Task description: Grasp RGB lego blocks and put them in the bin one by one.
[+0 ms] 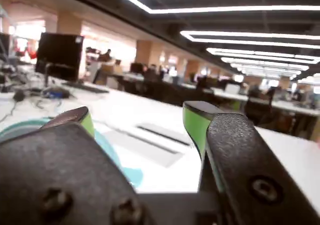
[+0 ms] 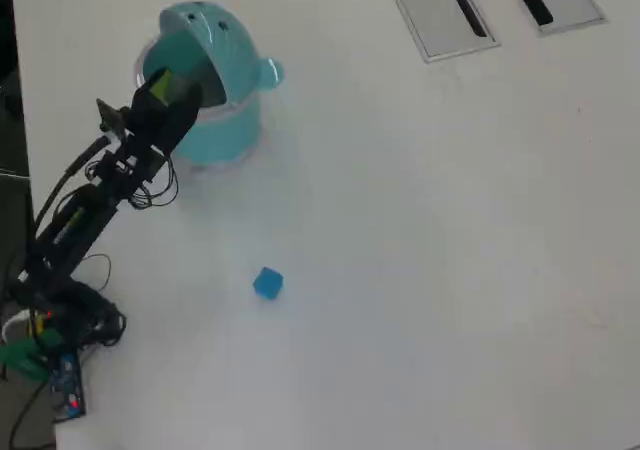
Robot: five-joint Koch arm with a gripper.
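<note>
Wrist view: the gripper [image 1: 137, 117] points out over the table toward the far office, not downward. Its two green-padded jaws stand well apart with clear table showing between them; nothing is held and nothing touches the pads. A sliver of the teal bin [image 1: 20, 126] shows at the lower left, behind the left jaw. No block appears in this view.

Overhead view: the arm [image 2: 95, 195] reaches up from the lower left, and the gripper [image 2: 172, 87] sits over the open mouth of the bin [image 2: 215, 40], clear of its hood. The blue block [image 2: 267, 283] lies alone on the white table [image 2: 450, 270], well apart from the bin, below and to the right of it. No red block is visible; whether it lies inside the bin cannot be told.

Judgement: the step in hand appears to be clearing the bin to fetch the blue block. To do it well, the gripper should stay clear of the hood while swinging, then descend squarely over the block with jaws wide.
</note>
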